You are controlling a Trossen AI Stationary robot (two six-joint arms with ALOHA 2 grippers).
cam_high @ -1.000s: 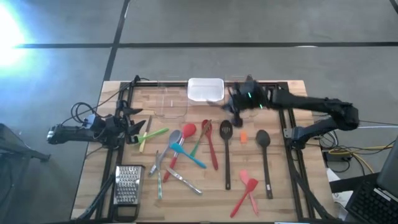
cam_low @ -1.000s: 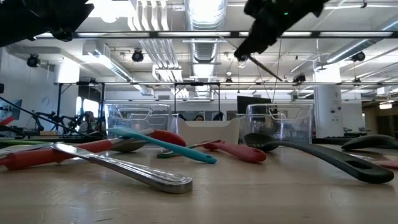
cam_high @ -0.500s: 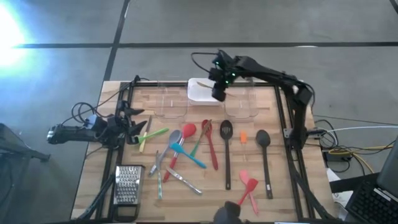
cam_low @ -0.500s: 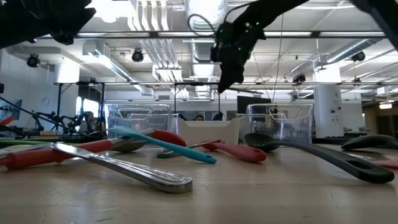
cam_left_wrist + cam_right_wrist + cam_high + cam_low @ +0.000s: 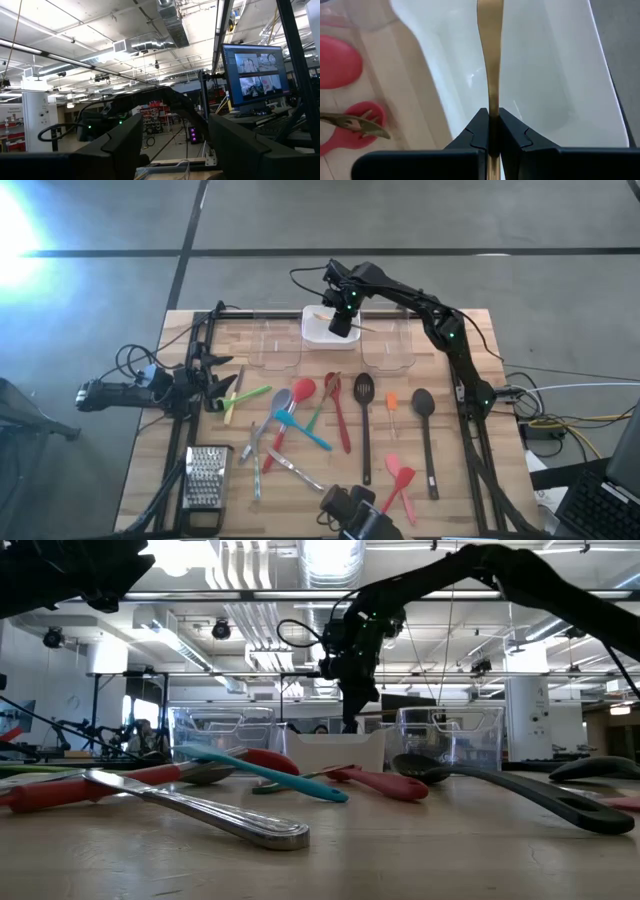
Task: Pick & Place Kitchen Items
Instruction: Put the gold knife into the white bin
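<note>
My right gripper (image 5: 343, 322) hangs over the white bin (image 5: 318, 333) at the table's far middle, shut on a slim gold piece of cutlery (image 5: 490, 45). In the low view it (image 5: 351, 720) stands just above the bin's rim (image 5: 335, 738). Kitchen items lie spread on the wooden table: a red spoon (image 5: 303, 390), a blue spatula (image 5: 303, 430), a black slotted spoon (image 5: 364, 420), a black spoon (image 5: 425, 430), pink spatulas (image 5: 397, 480). My left gripper (image 5: 215, 377) waits open at the table's left edge, holding nothing. My right gripper pinches the gold cutlery's thin handle (image 5: 492, 97) between its two fingers (image 5: 479, 131). The fingers come from above, pointing steeply down. The piece is lifted clear of the table and reaches out past the fingertips over the white bin's inside.
Two clear bins (image 5: 275, 345) (image 5: 390, 345) flank the white one. A metal grater (image 5: 205, 475) lies near the front left, a green utensil (image 5: 250, 395) beside my left gripper. A dark shape (image 5: 350, 515) juts in at the near edge.
My right gripper has swung from above the right clear bin toward the table's left and far edge, to over the white bin. It has tipped to point steeply down and has sunk toward the bin's rim, carrying the gold cutlery along.
</note>
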